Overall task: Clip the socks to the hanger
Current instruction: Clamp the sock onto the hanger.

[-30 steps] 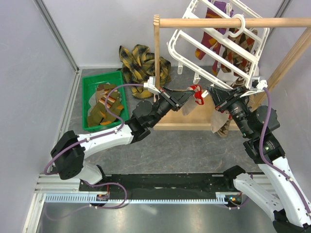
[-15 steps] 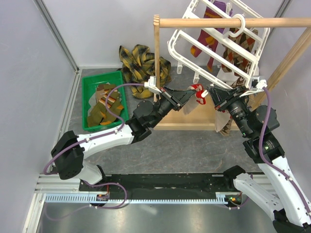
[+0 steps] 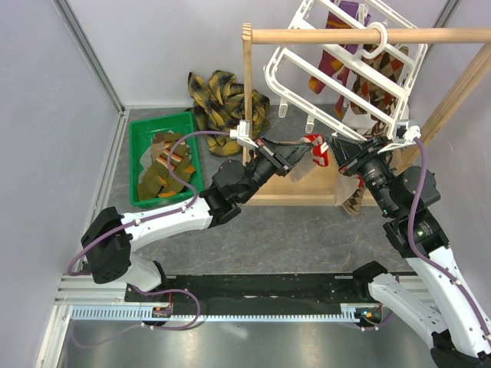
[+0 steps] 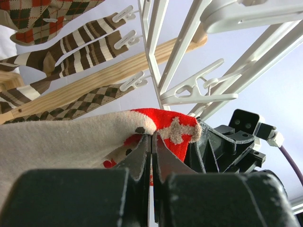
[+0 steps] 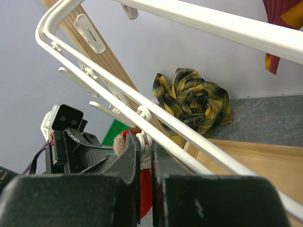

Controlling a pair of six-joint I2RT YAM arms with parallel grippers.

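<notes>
My left gripper [image 3: 301, 156] [image 4: 152, 137] is shut on the red-trimmed cuff of a beige sock [image 4: 71, 137] [image 3: 294, 170] and holds it up under the white hanger [image 3: 337, 73]. My right gripper [image 3: 331, 147] [image 5: 146, 142] is shut on one dangling white clip [image 5: 144, 113] of the hanger, and the sock's red trim [image 5: 147, 189] sits right at that clip. The two grippers almost touch. Several argyle and striped socks [image 4: 71, 47] [image 3: 383, 69] hang clipped on the hanger. More socks [image 3: 165, 165] lie in the green bin.
The hanger hooks over a wooden rod [image 3: 307, 35] of a rack with an upright post [image 3: 247, 92] and a slanted leg [image 3: 453, 96]. A green bin [image 3: 142, 126] stands at the left. A yellow-black plaid cloth [image 3: 222, 96] [image 5: 194, 101] lies behind it.
My left gripper has nudged the sock's red cuff slightly right and up, closer to the clip in my right gripper. The hanging socks have swayed a little.
</notes>
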